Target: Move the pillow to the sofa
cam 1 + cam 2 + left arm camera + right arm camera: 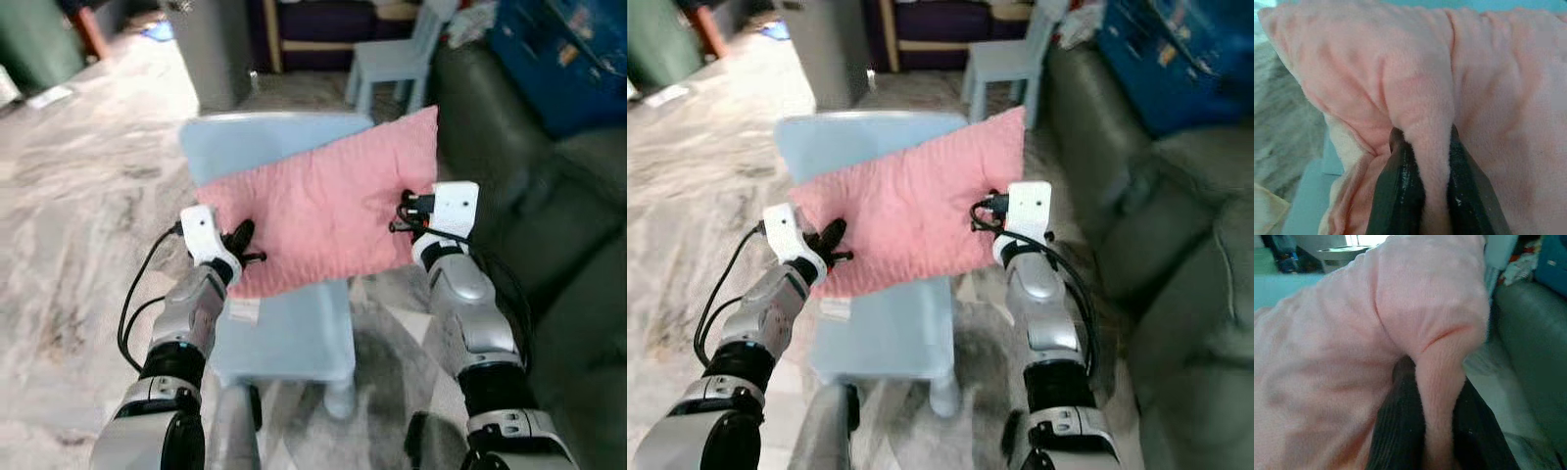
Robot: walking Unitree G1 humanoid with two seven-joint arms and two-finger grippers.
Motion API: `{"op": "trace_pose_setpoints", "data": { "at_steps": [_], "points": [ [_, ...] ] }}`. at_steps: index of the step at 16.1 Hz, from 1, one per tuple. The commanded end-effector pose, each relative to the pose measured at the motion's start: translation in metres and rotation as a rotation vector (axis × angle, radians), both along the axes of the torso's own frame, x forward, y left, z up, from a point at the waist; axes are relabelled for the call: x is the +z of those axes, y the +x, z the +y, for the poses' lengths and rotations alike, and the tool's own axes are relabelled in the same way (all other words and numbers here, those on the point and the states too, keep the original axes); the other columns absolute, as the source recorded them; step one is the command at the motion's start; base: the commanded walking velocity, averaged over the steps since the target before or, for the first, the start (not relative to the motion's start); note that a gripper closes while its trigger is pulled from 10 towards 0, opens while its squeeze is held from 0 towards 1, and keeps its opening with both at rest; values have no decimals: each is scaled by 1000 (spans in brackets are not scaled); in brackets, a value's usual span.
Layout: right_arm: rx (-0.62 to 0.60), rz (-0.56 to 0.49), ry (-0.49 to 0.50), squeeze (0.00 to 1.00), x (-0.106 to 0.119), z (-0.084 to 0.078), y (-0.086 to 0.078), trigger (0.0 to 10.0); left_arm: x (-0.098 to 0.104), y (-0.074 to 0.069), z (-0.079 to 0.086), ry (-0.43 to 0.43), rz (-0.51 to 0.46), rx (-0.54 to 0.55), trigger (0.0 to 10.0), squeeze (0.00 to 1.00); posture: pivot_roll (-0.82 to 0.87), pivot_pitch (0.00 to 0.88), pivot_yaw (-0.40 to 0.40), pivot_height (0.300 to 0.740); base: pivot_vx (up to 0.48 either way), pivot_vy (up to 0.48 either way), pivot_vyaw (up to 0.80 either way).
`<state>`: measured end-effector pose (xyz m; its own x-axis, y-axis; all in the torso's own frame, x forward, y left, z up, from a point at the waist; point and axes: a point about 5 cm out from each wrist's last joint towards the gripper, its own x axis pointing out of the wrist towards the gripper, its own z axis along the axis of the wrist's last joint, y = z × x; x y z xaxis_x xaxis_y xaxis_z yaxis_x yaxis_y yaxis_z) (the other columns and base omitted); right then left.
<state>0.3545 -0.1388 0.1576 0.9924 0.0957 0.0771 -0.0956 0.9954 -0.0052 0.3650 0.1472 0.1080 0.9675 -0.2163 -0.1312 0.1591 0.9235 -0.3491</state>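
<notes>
The pink pillow (328, 211) is lifted over the light blue chair (284, 338), with the left pincer (1425, 171) clamped on a fold at one end and the right pincer (1425, 401) clamped on the other. This looks like the carry step; next, both arms should swing it right onto the dark sofa (549, 215), then let go

The pillow (323, 211) hangs at the centre of the frame, above the seat of a chair (284, 333) and before its back. The left gripper (238, 240) pinches its lower left edge, the right gripper (404, 211) its right edge. The sofa (549, 196) fills the right side. A 2nd chair (392, 59) stands at upper centre, behind the pillow.
</notes>
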Motion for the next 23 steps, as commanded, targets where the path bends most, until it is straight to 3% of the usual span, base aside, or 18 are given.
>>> {"op": "trace_pose_setpoints", "data": {
  "at_steps": [1, 7, 10, 11, 14, 23],
  "points": [
    [9, -33, 7, 0, 9, 2, 0, 10000, 5, 3, 1, 46, -17, -2, 10000, 0, -72, 0, 50, 662, 0, 0, 0],
    [10, -40, 6, 0, 12, 2, 1, 10000, 13, 6, 0, 103, -59, 18, 10000, 0, -72, 0, 50, 737, 0, 0, 0],
    [-9, -49, 11, 0, 15, -1, 1, 10000, 20, 7, -4, 52, -97, -22, 10000, 0, -73, 0, 50, 740, 0, 0, 0],
    [-11, -50, 11, 0, 15, -2, 1, 10000, 20, 7, 0, 86, -99, 16, 10000, 0, -73, 0, 50, 740, 0, 0, 0],
    [-16, -55, 12, 0, 18, -3, 1, 10000, 16, 6, 4, 46, -66, 33, 10000, 0, -73, 0, 49, 740, 0, 0, 0],
    [-27, -30, 24, 0, 16, -5, 1, 10000, 11, 3, -7, 9, -42, -20, 10000, 0, -75, 0, 42, 740, 0, 0, 0]
  ]
}}
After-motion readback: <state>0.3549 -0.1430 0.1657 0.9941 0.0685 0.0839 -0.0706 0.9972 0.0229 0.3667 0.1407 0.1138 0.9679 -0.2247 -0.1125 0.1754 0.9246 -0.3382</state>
